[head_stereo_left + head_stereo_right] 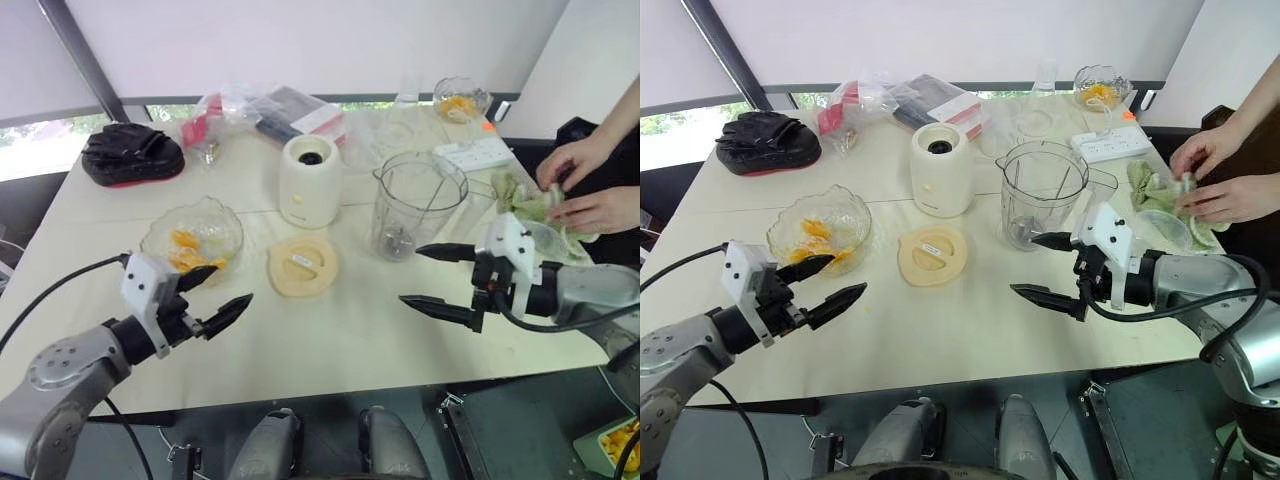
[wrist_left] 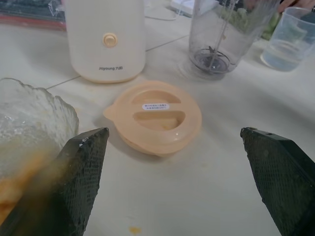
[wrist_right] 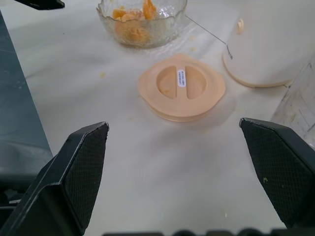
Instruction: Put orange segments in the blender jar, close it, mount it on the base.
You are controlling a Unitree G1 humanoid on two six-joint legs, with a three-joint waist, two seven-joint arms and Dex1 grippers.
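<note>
Orange segments [image 1: 185,252] sit in the scalloped glass bowl [image 1: 222,222], just ahead of the left gripper [image 1: 215,295], the nearer arm. Right gripper [image 1: 432,280] hovers beside the empty blender jar [image 1: 418,205]. Both grippers spread wide, empty.

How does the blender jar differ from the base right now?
The jar is clear, and taller; the base is opaque cream-white, and shorter. The jar is open-topped with a blade at its bottom; the base has a dark socket on top. Both stand upright on the table, apart.
</note>
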